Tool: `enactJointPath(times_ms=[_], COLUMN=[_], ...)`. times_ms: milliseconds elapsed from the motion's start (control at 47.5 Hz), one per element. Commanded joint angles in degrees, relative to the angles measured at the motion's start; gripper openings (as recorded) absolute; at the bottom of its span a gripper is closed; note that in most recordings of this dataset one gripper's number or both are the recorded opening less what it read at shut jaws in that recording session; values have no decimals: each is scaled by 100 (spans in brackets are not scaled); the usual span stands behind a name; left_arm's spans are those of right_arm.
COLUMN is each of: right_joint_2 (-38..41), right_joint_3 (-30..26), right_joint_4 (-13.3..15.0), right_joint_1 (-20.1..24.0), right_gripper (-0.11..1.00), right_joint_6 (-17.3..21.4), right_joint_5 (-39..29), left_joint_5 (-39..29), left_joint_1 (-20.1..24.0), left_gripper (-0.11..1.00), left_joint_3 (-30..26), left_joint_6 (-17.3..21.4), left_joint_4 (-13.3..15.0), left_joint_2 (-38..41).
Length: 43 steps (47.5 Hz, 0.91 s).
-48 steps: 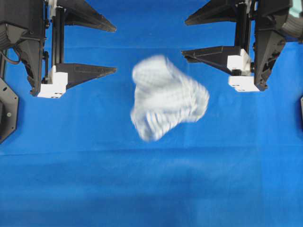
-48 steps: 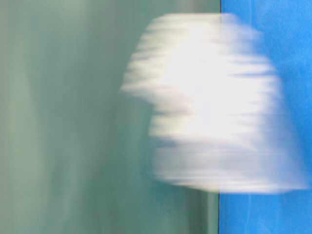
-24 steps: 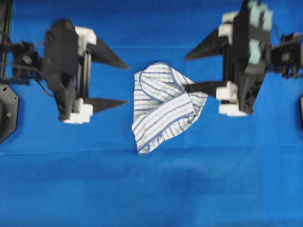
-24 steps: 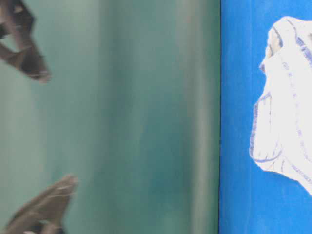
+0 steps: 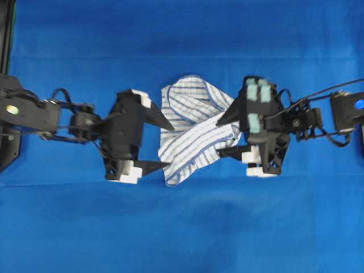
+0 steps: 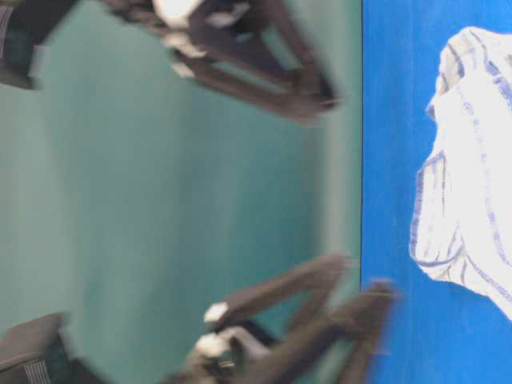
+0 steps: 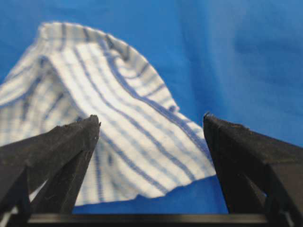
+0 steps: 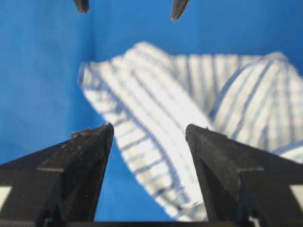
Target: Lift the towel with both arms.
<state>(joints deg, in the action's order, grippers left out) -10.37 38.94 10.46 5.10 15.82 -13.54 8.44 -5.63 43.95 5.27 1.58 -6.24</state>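
Closing in from both sides, the left gripper [image 5: 165, 145] and right gripper [image 5: 220, 136] now flank the towel [image 5: 193, 128], jaws spread wide, empty; grasping looks next.

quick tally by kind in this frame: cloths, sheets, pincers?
Striped towel: 1
Plain blue sheet: 1
Pincers: 2, the left pincer and the right pincer, both open, one at each side of the towel
Total: 4
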Motion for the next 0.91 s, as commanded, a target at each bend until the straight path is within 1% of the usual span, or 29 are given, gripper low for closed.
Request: enactJointPath(times_ms=[0,168,358,568,800,863,884], right_joint_2=[132,633,1099,1397,1626,1626,1626], right_joint_3=[53,264,413,466,439,431,422], right_joint_4=[-9,-18,-18,-18,-9,0,0], right_joint_1=[70,88,79,0,-185,-229,-246], right_gripper=[65,65,65,65,64,62,60], right_joint_6=[70,299,325,325,325,325,316], right_joint_5=[167,202,378,861,967,976,976], left_joint_5=[211,466,642,817,773,712,659], left_joint_1=[-88,-202,-211,-202,-202,-193,-193], left_gripper=[94,94,94,94,93,92,91], left_joint_3=[-88,-105,-105,-141,-229,-246,-246], left_joint_6=[0,-35,-229,-246,-246,-246,-246], left_joint_4=[9,9,18,18,9,9,18], left_joint_2=[290,826,1222,1661,1758,1758,1767])
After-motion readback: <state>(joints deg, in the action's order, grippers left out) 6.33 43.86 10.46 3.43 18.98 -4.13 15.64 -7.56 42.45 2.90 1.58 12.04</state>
